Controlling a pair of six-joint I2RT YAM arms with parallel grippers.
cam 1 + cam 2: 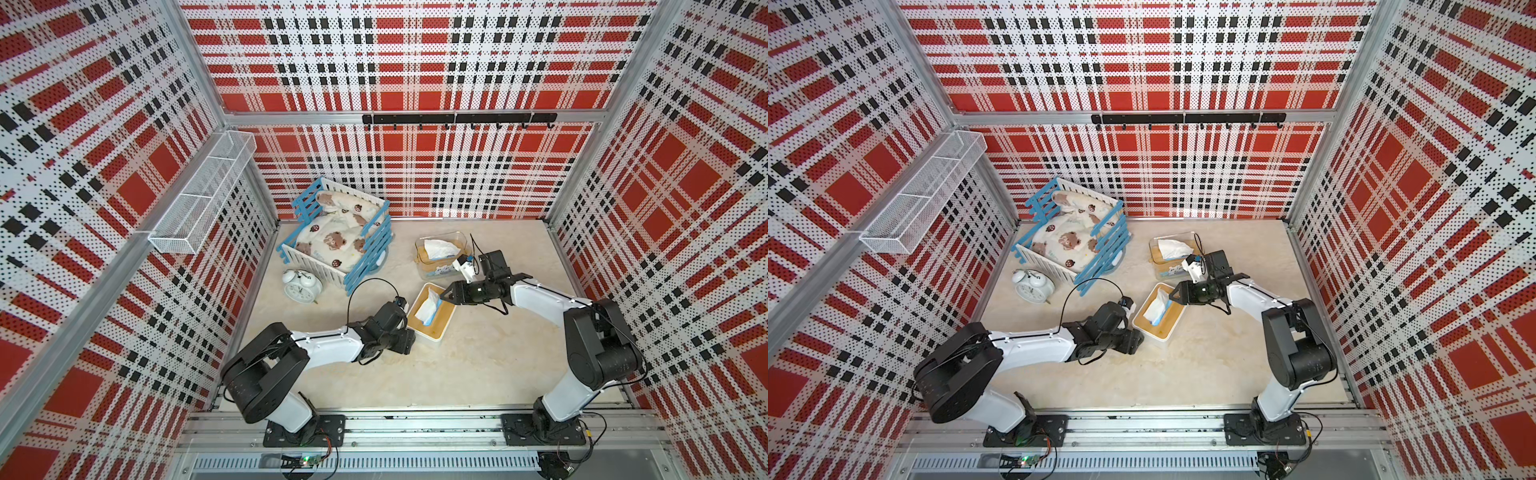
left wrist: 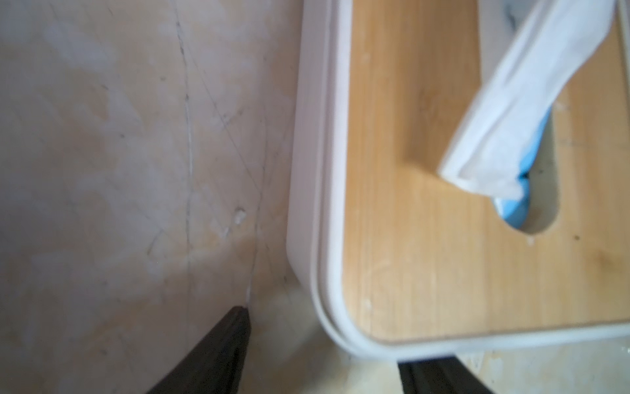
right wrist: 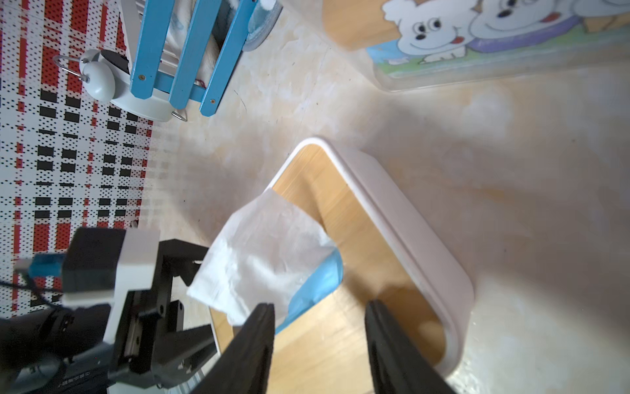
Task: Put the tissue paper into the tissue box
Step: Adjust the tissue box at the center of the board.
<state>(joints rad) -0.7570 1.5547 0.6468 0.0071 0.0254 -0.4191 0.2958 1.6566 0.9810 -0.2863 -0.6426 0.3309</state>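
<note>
Nearest the base rail, the left gripper [image 2: 332, 334] sits low at the near corner of the tissue box [image 1: 441, 323], jaws spread with the corner between them; contact cannot be told, so it looks a brace at best, not a clamp; risk: a push from the other end slides or swings the light box on the smooth table [image 1: 478, 365]. Tissue paper [image 1: 428, 311] is in that box; blue pack [image 3: 318, 281] shows under the slot [image 2: 545, 191] of the wooden lid [image 2: 409, 238], one corner seeming to bulge up into it, white sheet [image 3: 269, 252] standing out above. Right gripper [image 3: 320, 305] hangs over the far end of the lid, jaws apart, nothing between them, one finger just beside the sheet's edge; risk: closing there nips the sheet and a lift drags tissue, or the pack, up out of the box; pressing down off-centre could tip the lid or jam film in the slot. Task judged nearly done; pack corner maybe needs tucking.

Containers: tissue box holds the one pack; beyond it a clear box [image 1: 426, 266] with cartoon dogs on its side, white tissue [image 1: 442, 248] poking from the top, rest of contents unclear; farthest, blue-and-white crib [image 1: 374, 253] holding a bear-print blanket [image 1: 328, 243]; alarm clock [image 1: 300, 284] beside the crib, in nothing.
</note>
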